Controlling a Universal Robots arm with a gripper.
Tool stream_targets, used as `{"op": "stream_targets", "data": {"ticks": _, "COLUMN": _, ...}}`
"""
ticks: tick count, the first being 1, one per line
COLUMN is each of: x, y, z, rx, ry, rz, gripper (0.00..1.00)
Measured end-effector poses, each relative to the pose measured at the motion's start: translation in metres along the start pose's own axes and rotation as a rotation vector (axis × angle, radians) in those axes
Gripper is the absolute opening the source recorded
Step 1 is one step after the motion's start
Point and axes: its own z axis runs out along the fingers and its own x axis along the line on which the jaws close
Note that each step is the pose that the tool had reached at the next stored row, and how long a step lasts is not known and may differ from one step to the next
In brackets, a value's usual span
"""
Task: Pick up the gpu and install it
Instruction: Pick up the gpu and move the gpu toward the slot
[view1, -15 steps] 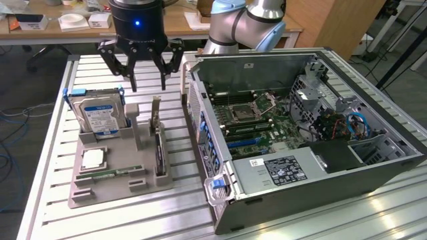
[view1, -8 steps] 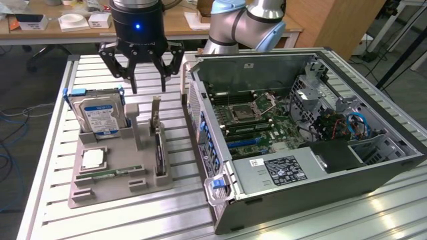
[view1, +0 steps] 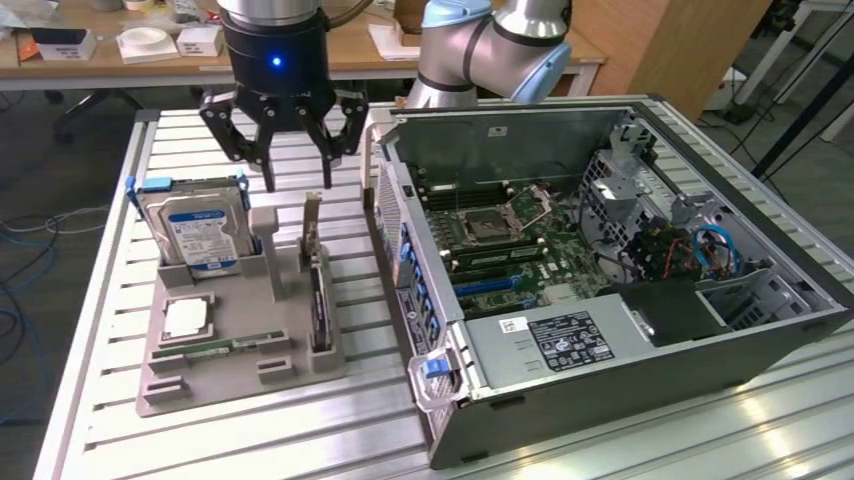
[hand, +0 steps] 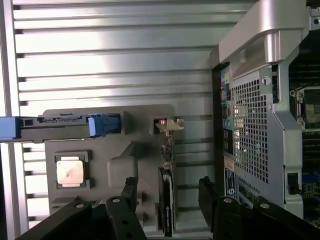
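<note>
Exterior view status: the gpu (view1: 318, 300) stands on edge in a slot of the grey holder (view1: 174, 400) on the desk (view1: 267, 445), with its silver bracket (view1: 311, 222) at the end nearer the arm. It is neither lifted nor installed. The computer case (view1: 601, 400) lies open on its side at the exterior view's right of the holder. The motherboard (view1: 514, 245) is exposed, and the blue card slot (view1: 487, 287) appears unoccupied. Judged from this layout, both the pickup and the installation are outstanding.

Fingers (view1: 264, 160): spread wide, holding nothing. They hang above the bracket end of the gpu and are apart from it.

Wrist view alignment: the gpu (hand: 166, 210) appears edge-on and runs between the dark fingers (hand: 129, 192), one finger to each side. No contact with either side of the card is visible. This suggests that the arm is lined up over the card at the approach stage, before any grasp.

Other parts in the holder:
- hard drive (view1: 200, 235), upright in its bay
- processor (view1: 187, 318), lying flat
- memory stick (view1: 220, 347), standing on its long edge

None of these is near the fingers.
</note>
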Motion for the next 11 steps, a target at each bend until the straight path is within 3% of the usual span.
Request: {"op": "stream_targets", "data": {"ticks": 11, "x": -0.0002, "y": -0.0046, "z": 0.0055, "rx": 0.0003, "ry": 0.0000, "rz": 0.000, "gripper": 0.61}}
